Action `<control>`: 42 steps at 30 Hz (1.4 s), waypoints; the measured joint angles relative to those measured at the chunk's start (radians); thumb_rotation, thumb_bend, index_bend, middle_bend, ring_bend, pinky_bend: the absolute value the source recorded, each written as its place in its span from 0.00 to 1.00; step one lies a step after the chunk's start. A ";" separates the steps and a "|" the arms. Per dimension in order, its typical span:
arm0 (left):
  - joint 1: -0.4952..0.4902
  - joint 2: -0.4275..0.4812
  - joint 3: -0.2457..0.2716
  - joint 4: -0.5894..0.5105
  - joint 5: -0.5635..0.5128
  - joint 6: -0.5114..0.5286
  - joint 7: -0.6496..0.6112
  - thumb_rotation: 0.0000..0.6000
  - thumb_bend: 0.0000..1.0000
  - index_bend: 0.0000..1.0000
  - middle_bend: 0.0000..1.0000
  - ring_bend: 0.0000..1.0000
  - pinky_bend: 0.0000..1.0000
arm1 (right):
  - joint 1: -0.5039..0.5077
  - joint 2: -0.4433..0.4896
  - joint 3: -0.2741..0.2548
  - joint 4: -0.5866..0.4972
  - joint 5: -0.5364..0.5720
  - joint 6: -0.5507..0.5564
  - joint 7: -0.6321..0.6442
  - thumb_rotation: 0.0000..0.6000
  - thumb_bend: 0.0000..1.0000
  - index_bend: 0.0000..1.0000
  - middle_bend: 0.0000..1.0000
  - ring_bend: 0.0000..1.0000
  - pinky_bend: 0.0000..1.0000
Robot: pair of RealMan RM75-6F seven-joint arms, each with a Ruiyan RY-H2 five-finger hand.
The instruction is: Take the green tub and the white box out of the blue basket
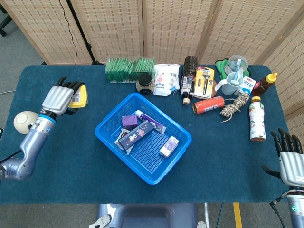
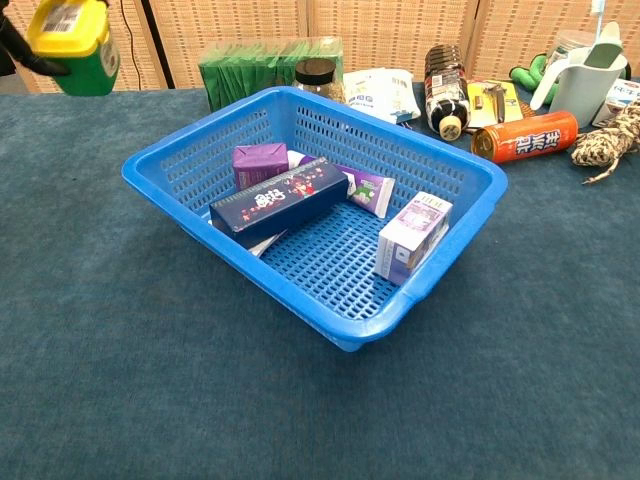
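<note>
My left hand (image 1: 59,98) holds the green tub with its yellow lid (image 1: 79,96) above the table, well left of the blue basket (image 1: 110,138). The chest view shows the green tub (image 2: 78,45) at the top left, with only dark fingertips (image 2: 20,50) of that hand at the frame's edge. The white box (image 1: 168,146) with purple print stands inside the basket near its right wall; in the chest view the white box (image 2: 413,236) leans against the basket (image 2: 260,274) rim. My right hand (image 1: 289,161) hovers over the table's right front corner, fingers spread and holding nothing.
A dark blue box (image 1: 136,134), a purple carton (image 1: 128,121) and a tube (image 1: 151,120) also lie in the basket. A white bowl (image 1: 26,122) sits just left of my left forearm. Bottles, a can (image 1: 208,105), a rope coil and packets line the back edge.
</note>
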 measured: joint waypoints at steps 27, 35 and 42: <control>0.049 -0.214 0.076 0.331 0.095 -0.249 -0.147 1.00 0.27 0.00 0.00 0.00 0.00 | 0.010 -0.008 -0.003 0.012 0.008 -0.022 0.012 1.00 0.00 0.00 0.00 0.00 0.00; 0.065 -0.078 0.048 0.086 0.089 -0.147 -0.099 1.00 0.26 0.00 0.00 0.00 0.00 | 0.008 -0.005 -0.002 0.007 0.009 -0.018 0.017 1.00 0.00 0.00 0.00 0.00 0.00; 0.068 0.063 -0.012 -0.187 0.124 -0.013 -0.032 1.00 0.26 0.00 0.00 0.00 0.00 | 0.007 -0.002 -0.004 0.004 0.004 -0.015 0.022 1.00 0.00 0.00 0.00 0.00 0.00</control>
